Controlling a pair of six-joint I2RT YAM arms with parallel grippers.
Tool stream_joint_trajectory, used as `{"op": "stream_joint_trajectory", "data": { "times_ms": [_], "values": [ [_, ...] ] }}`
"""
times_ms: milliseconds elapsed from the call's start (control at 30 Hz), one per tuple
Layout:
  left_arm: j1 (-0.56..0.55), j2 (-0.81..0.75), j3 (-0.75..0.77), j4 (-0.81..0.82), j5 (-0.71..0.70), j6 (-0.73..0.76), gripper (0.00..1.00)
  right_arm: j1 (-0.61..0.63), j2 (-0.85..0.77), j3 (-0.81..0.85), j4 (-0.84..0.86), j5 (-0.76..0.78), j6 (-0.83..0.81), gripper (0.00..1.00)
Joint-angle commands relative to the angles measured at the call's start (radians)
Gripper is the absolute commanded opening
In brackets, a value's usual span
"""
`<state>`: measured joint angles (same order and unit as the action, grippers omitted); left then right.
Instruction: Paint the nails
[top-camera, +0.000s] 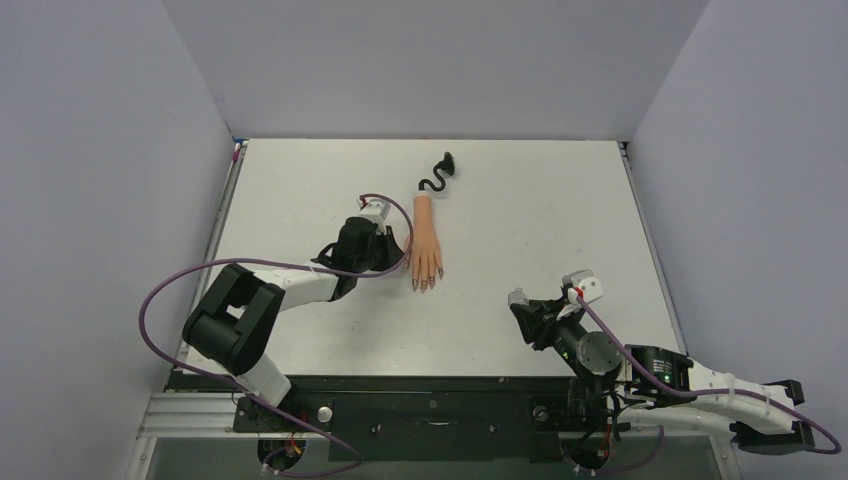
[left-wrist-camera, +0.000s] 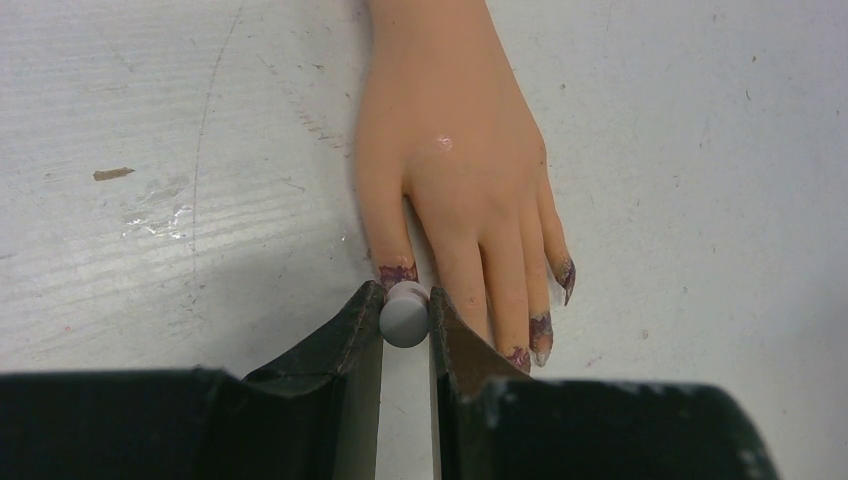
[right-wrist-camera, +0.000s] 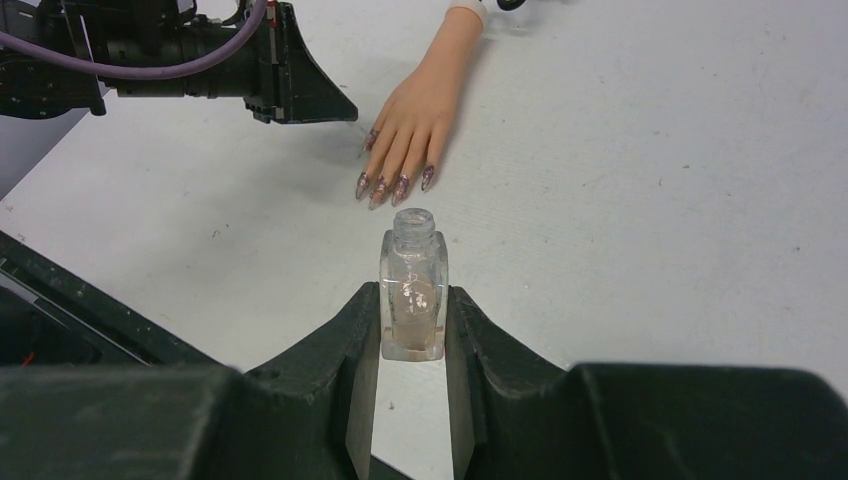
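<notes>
The peach mannequin hand lies flat on the table, its curly black stem behind it. Its purplish nails point toward me. In the left wrist view the thumb nail and three other nails show purple smears. My left gripper is shut on a small grey brush cap, right at the thumb nail; the brush itself is hidden. My right gripper is shut on the clear, uncapped polish bottle, held above the table, nearer to me than the hand.
The left arm lies just left of the hand's fingers. The right gripper with the bottle sits at the table's near right. Grey walls enclose the white table on three sides; a black rail runs along the near edge.
</notes>
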<state>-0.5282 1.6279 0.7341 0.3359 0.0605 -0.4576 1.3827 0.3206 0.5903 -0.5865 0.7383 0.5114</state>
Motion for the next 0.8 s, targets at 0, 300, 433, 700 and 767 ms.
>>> {"op": "stream_joint_trajectory", "data": {
  "times_ms": [0, 300, 433, 700, 767],
  "values": [
    [0.005, -0.013, 0.0, 0.025, -0.004, 0.013, 0.0, 0.008, 0.01, 0.002, 0.01, 0.028, 0.009, 0.0],
    [0.004, -0.04, -0.054, 0.049, 0.005, -0.007, 0.0, 0.008, 0.011, 0.002, 0.01, 0.029, 0.01, 0.0],
    [0.004, -0.049, -0.074, 0.061, 0.009, -0.008, 0.0, 0.008, 0.01, 0.002, 0.011, 0.027, 0.012, 0.0],
    [0.004, -0.084, -0.087, 0.084, 0.046, -0.01, 0.0, 0.01, 0.009, 0.002, 0.009, 0.027, 0.011, 0.0],
    [0.004, -0.09, -0.076, 0.071, 0.056, -0.011, 0.0, 0.01, 0.009, 0.002, 0.009, 0.027, 0.012, 0.0]
  ]
}}
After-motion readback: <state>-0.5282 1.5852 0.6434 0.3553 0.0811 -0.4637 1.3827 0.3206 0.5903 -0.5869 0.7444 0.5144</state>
